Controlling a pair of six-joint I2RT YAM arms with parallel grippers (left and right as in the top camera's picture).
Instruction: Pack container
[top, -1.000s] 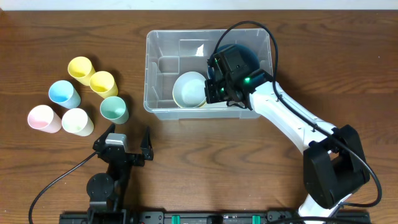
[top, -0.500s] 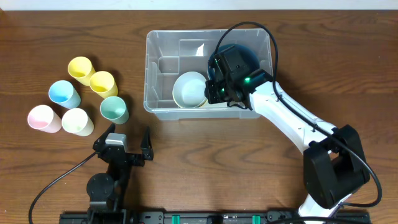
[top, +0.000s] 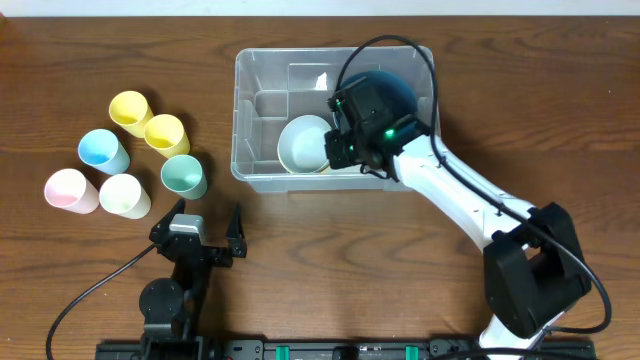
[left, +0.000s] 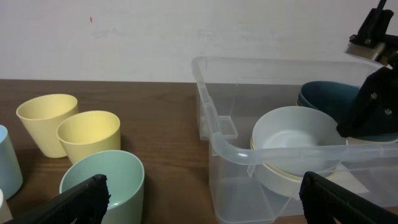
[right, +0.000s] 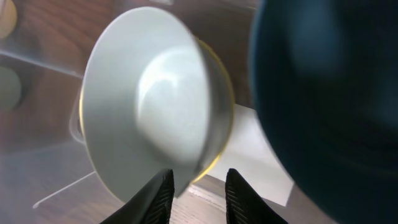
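Overhead: the clear, round-cornered container (top: 262, 110) sits far-centre on the bench (top: 100, 40), holding a white bowl (top: 303, 143) and a dark teal bowl (top: 398, 88). The right claw (top: 336, 150) hangs over them. Six pastel cups (top: 183, 175) stand left. The left claw (top: 200, 232) is spread wide.

Left wrist: the container's rim is close, right.

Right wrist: fingers (right: 158, 193) are slightly parted, gripping nothing, at the white bowl's rim; a white label (right: 249, 155) lies beneath, unreadable.

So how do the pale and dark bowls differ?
The pale bowl is whitish, the dark bowl deep teal. The pale bowl is stacked on a yellow-rimmed bowl; the dark bowl sits farther right, partly under the right arm. Both are inside the container.
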